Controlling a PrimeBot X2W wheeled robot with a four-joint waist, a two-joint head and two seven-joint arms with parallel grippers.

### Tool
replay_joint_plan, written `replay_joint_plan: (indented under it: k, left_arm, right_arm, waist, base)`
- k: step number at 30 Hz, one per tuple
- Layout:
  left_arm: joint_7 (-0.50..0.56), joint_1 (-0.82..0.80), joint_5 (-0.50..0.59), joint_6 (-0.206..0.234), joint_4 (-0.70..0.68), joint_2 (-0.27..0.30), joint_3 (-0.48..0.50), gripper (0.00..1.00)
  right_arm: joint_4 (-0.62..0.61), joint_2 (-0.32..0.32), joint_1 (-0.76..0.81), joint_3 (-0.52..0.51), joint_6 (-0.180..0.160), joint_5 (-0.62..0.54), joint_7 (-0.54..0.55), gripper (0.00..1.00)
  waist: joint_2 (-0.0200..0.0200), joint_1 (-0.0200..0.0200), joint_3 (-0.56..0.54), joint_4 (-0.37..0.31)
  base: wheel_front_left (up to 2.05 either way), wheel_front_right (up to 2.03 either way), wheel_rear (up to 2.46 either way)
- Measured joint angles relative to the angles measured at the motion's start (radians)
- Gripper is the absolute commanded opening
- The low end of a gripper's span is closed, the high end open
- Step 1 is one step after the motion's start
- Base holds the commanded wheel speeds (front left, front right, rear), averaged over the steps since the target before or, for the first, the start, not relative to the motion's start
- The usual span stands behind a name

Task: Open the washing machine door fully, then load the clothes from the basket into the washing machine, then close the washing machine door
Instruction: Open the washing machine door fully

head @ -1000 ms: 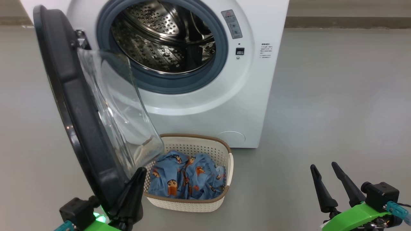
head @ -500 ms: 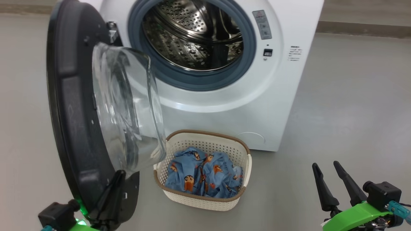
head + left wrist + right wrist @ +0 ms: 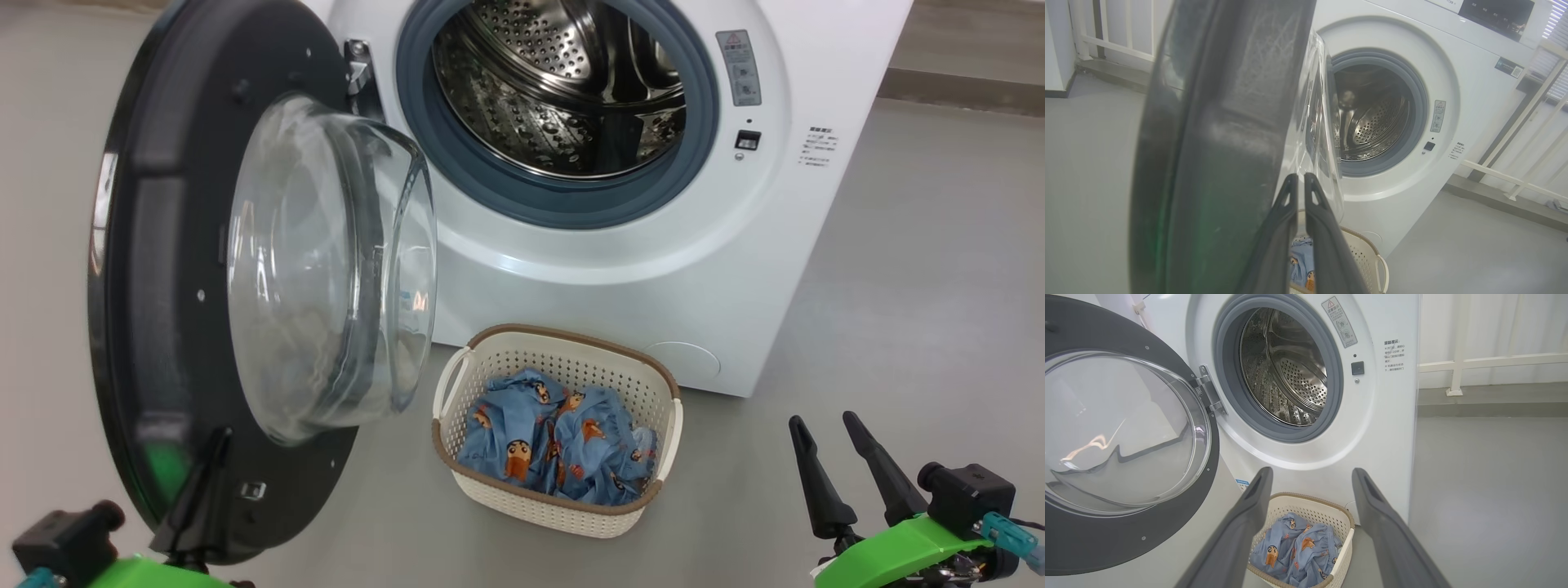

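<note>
The left claw (image 3: pixel 219 441) has its two dark fingers pressed together, with nothing that can be seen between them. Its tips lie against the lower part of the washing machine door (image 3: pixel 139 245); whether they actually touch it cannot be told. In its own wrist view the left claw (image 3: pixel 1299 179) has the door's wide black rim just to the left of the fingers, and the clear glass bowl (image 3: pixel 326 269) bulges out beyond the tips on the right. The door stands swung well away from the opening, hinged on the side nearest this claw.

The right claw (image 3: pixel 823 423) is spread wide and empty, hanging above the grey floor (image 3: pixel 898 327), well apart from the door. In the right wrist view, the gap between its fingers frames the basket (image 3: pixel 1339 516).

The basket (image 3: pixel 531 506) sits on the floor between the two claws, ahead of both and apart from each. The clothes (image 3: pixel 555 441), blue with small cartoon figures, lie crumpled inside it, below its brown rim.

Beyond the basket, farther ahead of both claws, stands the washing machine (image 3: pixel 653 294), its front just behind the basket. Its steel drum (image 3: pixel 563 98), ringed by the grey gasket (image 3: pixel 571 204), is open to view.
</note>
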Motion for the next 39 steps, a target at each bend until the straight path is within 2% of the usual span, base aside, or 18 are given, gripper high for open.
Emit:
replay_joint_plan:
  k: [12,25,30,39]
  left_arm:
    - [0.017,-0.098,-0.034,-0.002,0.123,0.064,0.057,0.00]
    - [0.026,-0.271,-0.035,-0.066,0.334,0.142,0.063,0.00]
    - [0.025,-0.375,-0.035,-0.095,0.447,0.167,0.047,0.00]
    - [-0.015,-0.544,-0.032,-0.120,0.620,0.192,-0.022,0.00]
  right_arm:
    - [0.001,0.012,-0.001,-0.002,0.000,-0.013,0.000,1.00]
    - [0.004,0.033,-0.044,-0.014,0.000,-0.043,0.000,1.00]
    - [0.007,0.039,-0.072,-0.022,0.000,-0.055,0.000,1.00]
    - [0.017,0.049,-0.130,-0.030,0.000,-0.095,0.000,1.00]
  waist:
    - [0.0000,0.0001,0.036,0.030]
    - [0.0000,0.0001,0.095,0.085]
    - [0.0000,0.0001,0.133,0.108]
    - [0.0000,0.0001,0.200,0.145]
  base:
    - [0.00,0.00,0.00]
    - [0.00,0.00,0.00]
    - [0.00,0.00,0.00]
    - [0.00,0.00,0.00]
